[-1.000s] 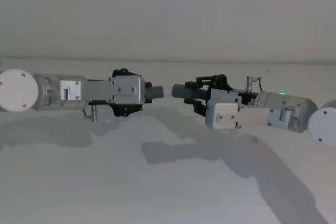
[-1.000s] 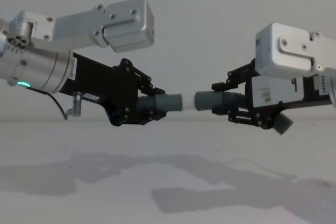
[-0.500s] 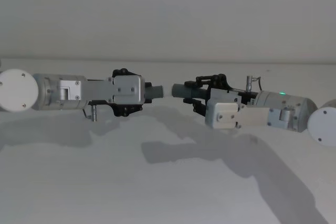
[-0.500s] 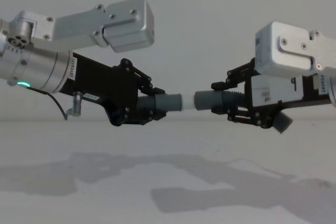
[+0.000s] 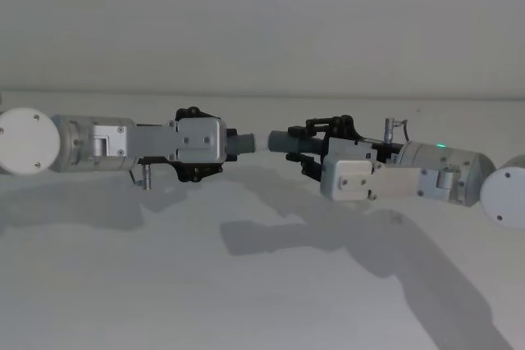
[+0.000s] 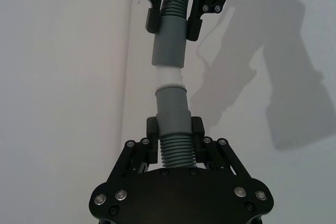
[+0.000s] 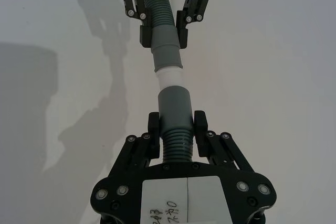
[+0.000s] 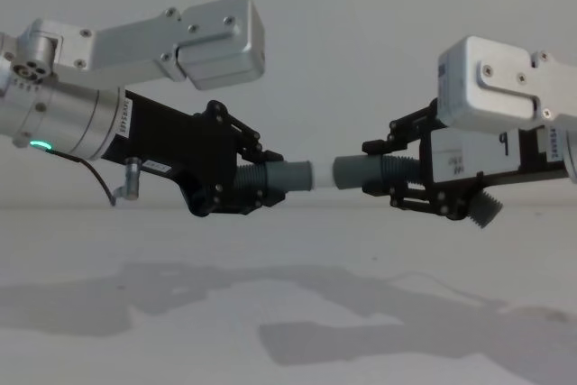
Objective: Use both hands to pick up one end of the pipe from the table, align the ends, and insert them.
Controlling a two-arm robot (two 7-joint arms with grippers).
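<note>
Bare table [image 8: 288,331] lies open beneath both raised grippers.

Two pipe pieces [image 5: 283,142] face each other above the table [image 5: 262,284].

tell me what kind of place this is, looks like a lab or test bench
Probably a bare robot test bench, though little shows. A plain white table meets a blank pale wall, and the left gripper and right gripper each hold a grey pipe piece above it.
</note>
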